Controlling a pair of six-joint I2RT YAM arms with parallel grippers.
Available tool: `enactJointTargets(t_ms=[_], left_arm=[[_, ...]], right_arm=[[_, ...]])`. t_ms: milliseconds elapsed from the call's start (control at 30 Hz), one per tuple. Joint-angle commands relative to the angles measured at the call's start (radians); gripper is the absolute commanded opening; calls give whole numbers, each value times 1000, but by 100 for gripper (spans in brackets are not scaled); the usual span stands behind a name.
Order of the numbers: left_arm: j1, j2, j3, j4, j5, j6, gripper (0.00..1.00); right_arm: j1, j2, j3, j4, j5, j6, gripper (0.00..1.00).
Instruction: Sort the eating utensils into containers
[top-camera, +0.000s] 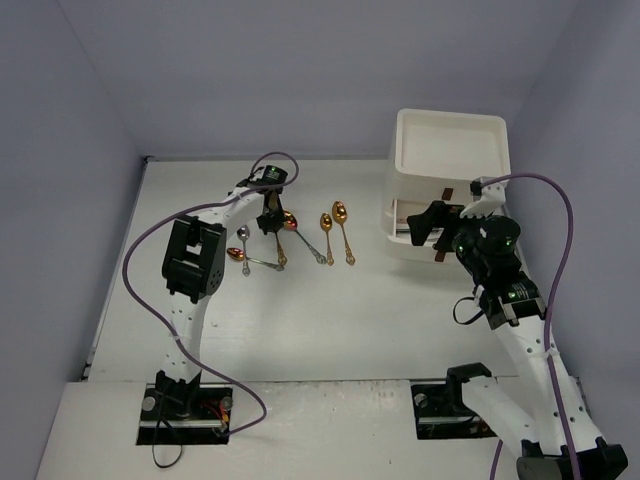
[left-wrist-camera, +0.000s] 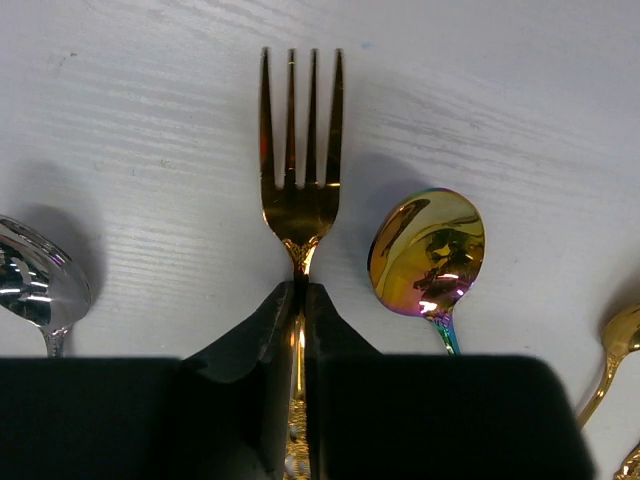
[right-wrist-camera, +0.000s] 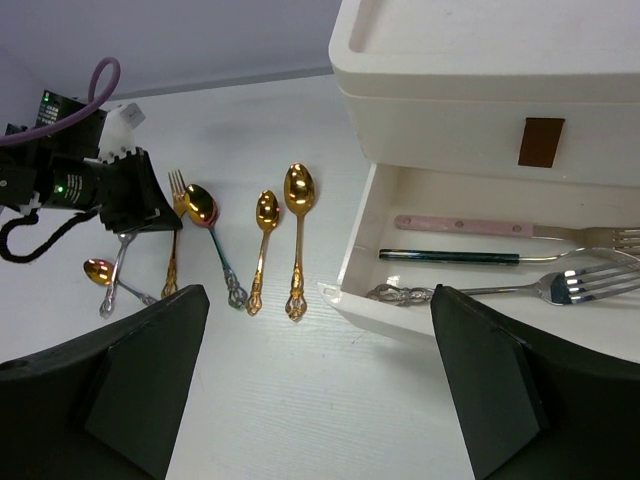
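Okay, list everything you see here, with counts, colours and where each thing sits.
Gold metal fork: one, gold, on the white table.
Iridescent-bowled spoon: one, gold-rainbow, beside the fork.
Ornate gold spoons: two, gold, between that spoon and the cabinet.
Small spoons: two, silver and coppery, crossed, on the fork's other side.
Forks: three, pink-handled, dark-handled, all-silver, in the open drawer.
Cream plastic drawer cabinet: one, cream-white, one drawer pulled open.
Left gripper: black, shut on the fork's handle.
Right gripper: black, open, facing the drawer.
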Motion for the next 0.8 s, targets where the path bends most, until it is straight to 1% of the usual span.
enactJointTargets(t_ms=[0, 200, 300, 400, 433, 467, 500, 567, 600, 667, 767], left_arm=[[14, -13, 42, -33, -23, -3, 0], [20, -168, 81, -29, -18, 26, 0], [18, -263, 77, -8, 58, 33, 0], [18, -381, 13, 73, 169, 20, 0], [18, -386, 8, 104, 174, 9, 0], [18, -444, -50, 170, 237, -11, 0], [18, -489, -98, 223, 272, -36, 0], [15, -541, -156, 284, 338, -95, 0], [14, -565, -179, 303, 356, -111, 0], [5, -635, -247, 362, 402, -147, 0], [-17, -716, -303, 406, 422, -168, 0]], right_arm=[[-1, 10, 27, 52, -89, -32, 91], [11, 113, 120, 54, -220, -56, 92], [54, 186, 179, 54, -255, -77, 92], [135, 255, 241, 55, -258, -101, 92], [162, 276, 244, 55, -255, -102, 92], [197, 316, 279, 56, -250, -109, 92], [229, 347, 305, 57, -245, -113, 91], [271, 385, 333, 57, -220, -114, 91], [309, 399, 347, 58, -208, -115, 91], [347, 441, 381, 62, -190, -127, 91], [396, 492, 427, 69, -177, -131, 90]])
